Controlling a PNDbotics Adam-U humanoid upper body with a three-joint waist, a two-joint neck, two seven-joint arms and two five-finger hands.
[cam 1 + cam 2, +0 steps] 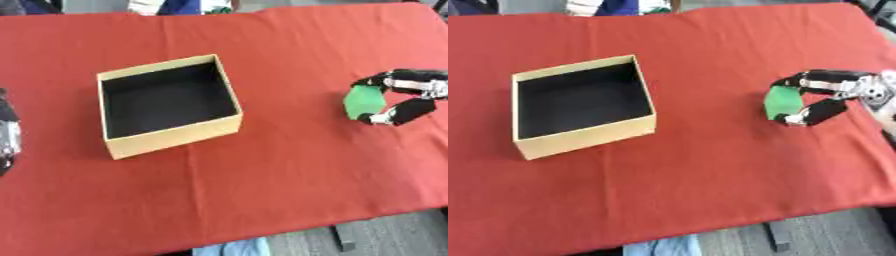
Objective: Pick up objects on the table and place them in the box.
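1. Nearest to the robot, the left hand (7,132) shows only at the left edge of the left eye view. I cannot tell what its fingers are doing. It is far from the box and from the green thing.
2. Next is the box (172,137), tan outside and dark inside. It sits open on the red table (262,190), turned a little with its long sides running nearly straight across the view. Nothing shows inside it.
3. Out on the right side is the right hand (833,95). Its fingers and thumb curl round the green block (781,102), one from above and one from below.
4. The green block is well apart from the box, to the right of it. I cannot tell whether it is lifted or touching the cloth.
5. The block looks a little wider than it is tall here, so its long side runs across the view, tipped a bit. Its flat face looks toward the box.
6. To do this step well, I think the hand should lift the block clear of the cloth, go left over the box wall, and let go only above the dark middle.
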